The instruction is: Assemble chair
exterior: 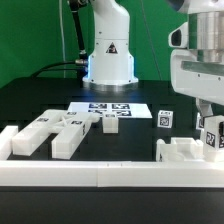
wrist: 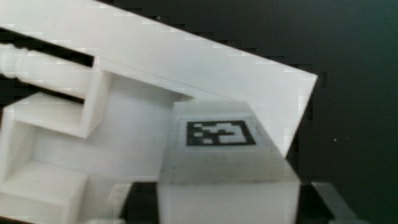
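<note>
My gripper (exterior: 209, 133) hangs at the exterior view's right, shut on a white tagged chair piece (exterior: 212, 139). In the wrist view that piece (wrist: 222, 160) fills the gap between the dark fingers (wrist: 143, 200) and shows its tag face. Just below and beside it stands a chunky white chair part (exterior: 184, 152), seen close up as a slotted frame (wrist: 63, 130) joined to a broad flat panel (wrist: 196, 65). Whether the held piece touches it I cannot tell. Several loose white chair pieces (exterior: 62, 134) lie at the exterior view's left.
The marker board (exterior: 110, 107) lies mid-table in front of the robot base (exterior: 108, 55). A small tagged white block (exterior: 165, 119) stands near the gripper. A white rail (exterior: 100, 176) borders the table's near edge.
</note>
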Available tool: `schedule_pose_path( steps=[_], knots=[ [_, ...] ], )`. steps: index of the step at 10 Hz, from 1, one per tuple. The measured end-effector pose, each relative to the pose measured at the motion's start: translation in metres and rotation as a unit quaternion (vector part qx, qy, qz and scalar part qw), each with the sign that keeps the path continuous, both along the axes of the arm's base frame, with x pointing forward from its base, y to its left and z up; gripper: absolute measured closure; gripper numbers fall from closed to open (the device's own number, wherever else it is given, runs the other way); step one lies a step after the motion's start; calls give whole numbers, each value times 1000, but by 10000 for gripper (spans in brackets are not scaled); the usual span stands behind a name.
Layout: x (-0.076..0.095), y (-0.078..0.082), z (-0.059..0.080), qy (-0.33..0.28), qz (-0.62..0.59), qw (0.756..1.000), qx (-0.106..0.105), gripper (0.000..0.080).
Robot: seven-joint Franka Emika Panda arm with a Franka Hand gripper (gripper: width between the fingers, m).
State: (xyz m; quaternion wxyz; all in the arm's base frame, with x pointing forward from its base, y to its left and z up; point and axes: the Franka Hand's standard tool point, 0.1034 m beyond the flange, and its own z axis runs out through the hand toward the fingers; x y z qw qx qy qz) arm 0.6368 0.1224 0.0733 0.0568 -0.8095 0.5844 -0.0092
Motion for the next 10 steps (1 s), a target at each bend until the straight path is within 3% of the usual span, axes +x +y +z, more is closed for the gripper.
schedule_pose_path(
  steps=[1, 2, 3, 4, 10],
  knots=[
    [0, 0, 0, -1, 7, 1000, 0, 509],
    [0, 0, 0, -2, 26, 1000, -2, 312],
    [-1, 1, -1, -1, 48, 999, -4, 312],
    [-2, 1, -1, -2, 66, 998, -5, 171],
    [1, 4, 3, -22, 375, 926, -27, 151]
  ],
)
